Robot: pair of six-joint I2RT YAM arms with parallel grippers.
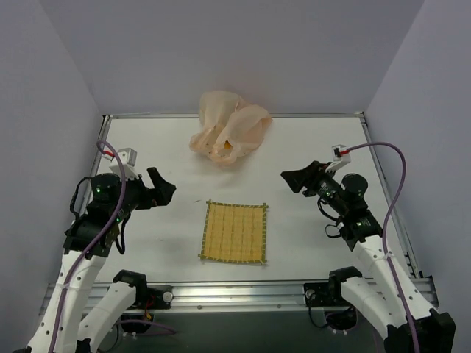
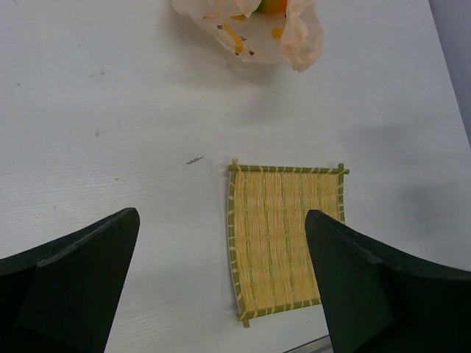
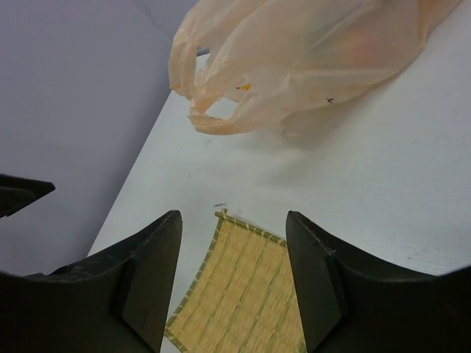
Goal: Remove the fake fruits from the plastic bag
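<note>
The peach-orange plastic bag lies crumpled at the back middle of the table; it also shows in the left wrist view and the right wrist view. A bit of orange-yellow fruit shows at its mouth; the other fruits are hidden inside. My left gripper is open and empty, left of the mat, above the table. My right gripper is open and empty, right of the mat. Both are well short of the bag.
A yellow woven square mat with a green edge lies flat at the front middle, between the two arms. Grey walls close the table's back and sides. A metal rail runs along the near edge.
</note>
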